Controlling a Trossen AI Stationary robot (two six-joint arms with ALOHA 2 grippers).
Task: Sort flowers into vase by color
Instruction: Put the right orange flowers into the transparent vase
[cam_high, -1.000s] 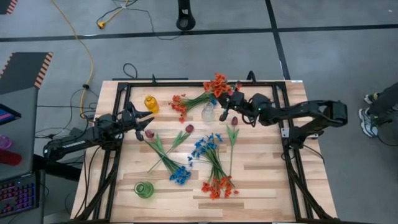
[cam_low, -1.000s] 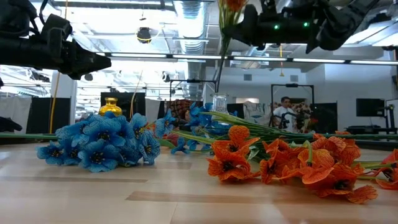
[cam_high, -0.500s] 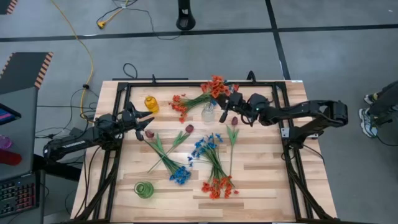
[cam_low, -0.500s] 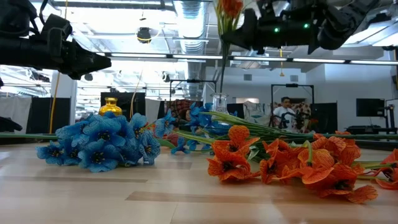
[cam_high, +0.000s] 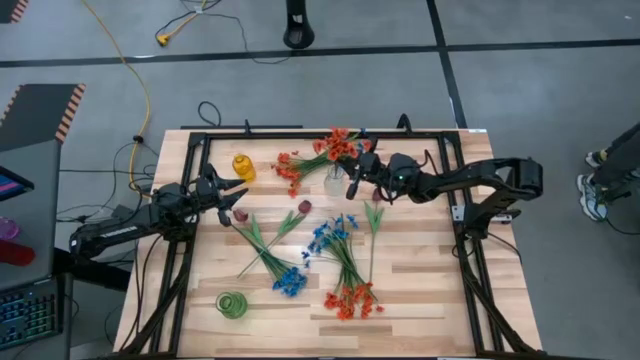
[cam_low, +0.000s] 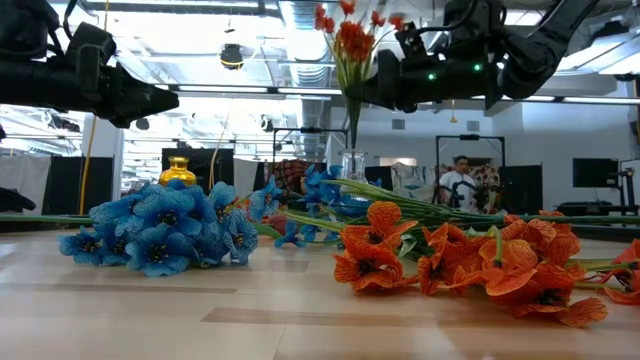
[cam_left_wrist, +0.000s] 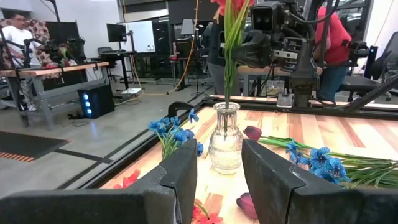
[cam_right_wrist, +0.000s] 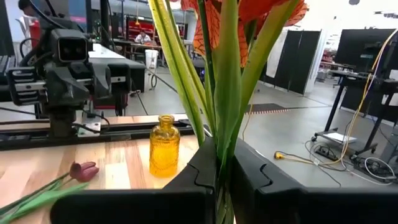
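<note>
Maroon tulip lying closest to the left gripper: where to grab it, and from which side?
Grip the thin stem just behind the bud of the maroon tulip, straight down from above, fingers across the stem. It lies flat on the table; farther along, the stem crosses another tulip and meets the blue cluster. The left gripper is nearest.

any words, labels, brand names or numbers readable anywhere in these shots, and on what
None can be read.
The clear vase, the yellow vase and the green vase carry no label.
The right gripper, shut on the orange-red sprig, and the left gripper show no marking.
The whiteboard in the room behind is too far off to read.
</note>
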